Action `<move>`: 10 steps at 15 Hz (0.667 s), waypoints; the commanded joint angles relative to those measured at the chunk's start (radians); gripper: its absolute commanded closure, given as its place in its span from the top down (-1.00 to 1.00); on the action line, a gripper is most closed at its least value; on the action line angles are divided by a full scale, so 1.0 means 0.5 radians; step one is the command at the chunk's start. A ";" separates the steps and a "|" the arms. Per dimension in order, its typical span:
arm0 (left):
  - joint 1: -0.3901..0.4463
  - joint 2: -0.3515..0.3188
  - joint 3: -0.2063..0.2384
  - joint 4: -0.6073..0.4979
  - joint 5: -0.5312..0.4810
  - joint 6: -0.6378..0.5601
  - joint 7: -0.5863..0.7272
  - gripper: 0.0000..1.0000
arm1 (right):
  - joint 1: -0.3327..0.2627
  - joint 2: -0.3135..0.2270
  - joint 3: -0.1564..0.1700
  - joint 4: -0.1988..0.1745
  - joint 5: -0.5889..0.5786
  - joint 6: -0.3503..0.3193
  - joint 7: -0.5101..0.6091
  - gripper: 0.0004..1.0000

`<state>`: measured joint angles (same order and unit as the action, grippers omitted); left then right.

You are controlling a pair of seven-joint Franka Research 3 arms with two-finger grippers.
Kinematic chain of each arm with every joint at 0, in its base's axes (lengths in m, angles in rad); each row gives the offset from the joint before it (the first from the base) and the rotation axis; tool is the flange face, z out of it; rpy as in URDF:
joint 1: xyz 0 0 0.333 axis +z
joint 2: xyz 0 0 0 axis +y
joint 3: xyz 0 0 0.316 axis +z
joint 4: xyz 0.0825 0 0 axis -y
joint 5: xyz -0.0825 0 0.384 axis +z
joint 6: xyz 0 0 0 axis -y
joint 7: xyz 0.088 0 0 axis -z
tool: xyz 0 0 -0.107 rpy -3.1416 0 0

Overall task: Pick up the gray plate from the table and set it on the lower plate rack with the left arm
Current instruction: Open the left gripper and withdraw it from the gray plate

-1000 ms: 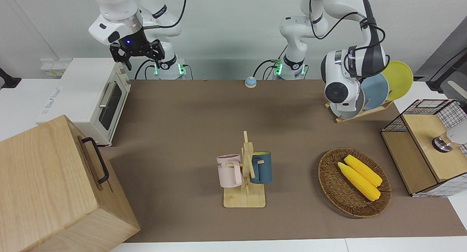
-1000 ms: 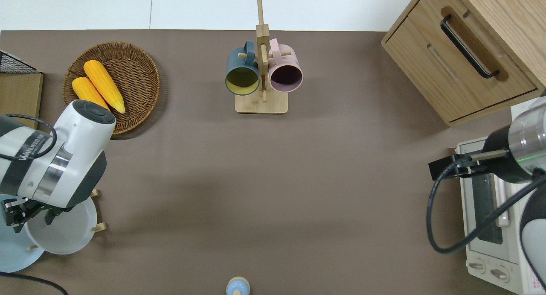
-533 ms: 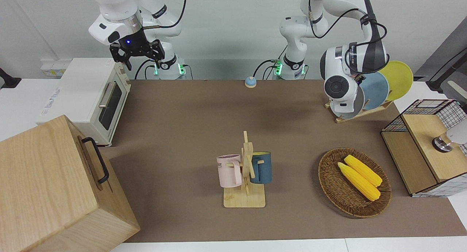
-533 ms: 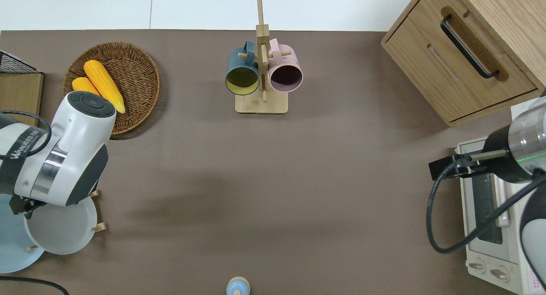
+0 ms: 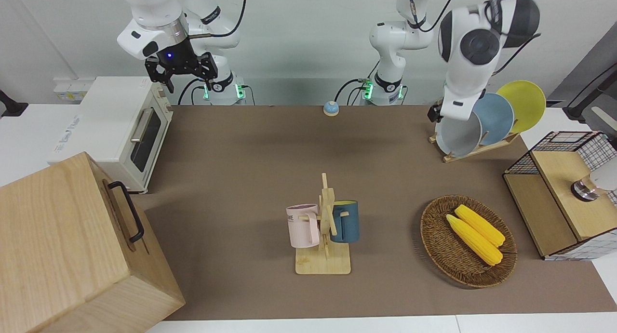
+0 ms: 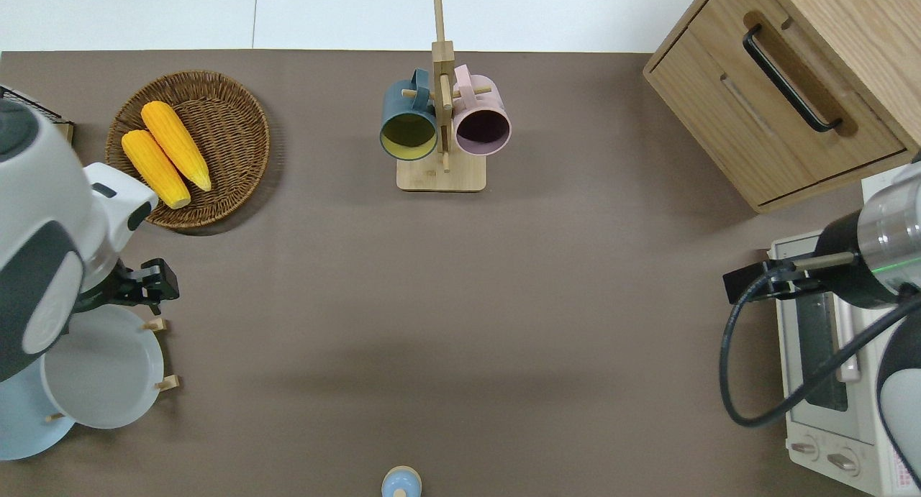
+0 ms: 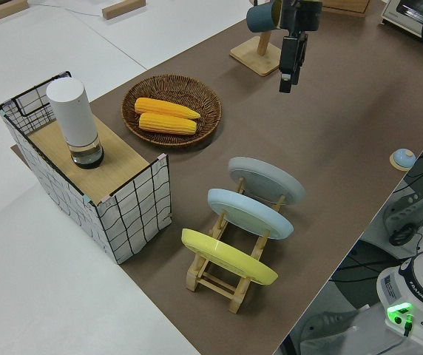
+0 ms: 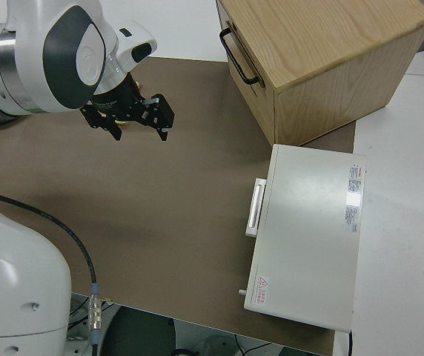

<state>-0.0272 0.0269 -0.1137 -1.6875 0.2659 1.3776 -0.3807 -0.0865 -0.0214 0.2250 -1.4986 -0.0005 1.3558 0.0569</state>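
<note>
The gray plate [image 5: 458,135] stands on edge in the lower plate rack [image 5: 475,152], in the slot farthest from the robots, beside a sky-blue plate [image 5: 494,118] and a yellow plate [image 5: 523,104]. It also shows in the overhead view [image 6: 101,367] and the left side view [image 7: 267,180]. My left gripper [image 6: 155,288] is open and empty, raised clear of the plate, over the mat between the rack and the basket; it also shows in the left side view [image 7: 287,78]. My right arm is parked, its gripper [image 5: 181,75] open.
A wicker basket [image 5: 436,236] with two corn cobs lies farther out than the rack. A wire crate [image 5: 564,193] stands at the left arm's end. A wooden mug stand [image 5: 324,236] holds two mugs mid-table. A toaster oven [image 5: 120,130] and a wooden cabinet [image 5: 72,246] are at the right arm's end.
My left gripper has let go of the gray plate's rim and risen up and away from the rack. The plate stays in its slot. The right arm has not moved.
</note>
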 commanded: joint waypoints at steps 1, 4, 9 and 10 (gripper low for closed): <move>0.024 -0.145 0.055 0.019 -0.328 0.162 0.298 0.99 | -0.029 -0.009 0.013 0.012 0.007 -0.030 -0.006 0.97; 0.021 -0.195 0.126 0.074 -0.510 0.212 0.500 0.99 | -0.029 -0.009 0.013 0.012 0.007 -0.030 -0.006 0.97; 0.018 -0.195 0.132 0.147 -0.507 0.190 0.645 1.00 | -0.026 -0.009 0.013 0.012 0.004 -0.030 -0.006 0.98; 0.021 -0.195 0.132 0.163 -0.516 0.190 0.642 1.00 | -0.029 -0.009 0.013 0.012 0.007 -0.030 -0.006 0.97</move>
<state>-0.0185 -0.0723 -0.0503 -1.6272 0.0280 1.4692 -0.0791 -0.0865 -0.0214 0.2250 -1.4986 -0.0005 1.3558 0.0569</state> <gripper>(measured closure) 0.000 0.009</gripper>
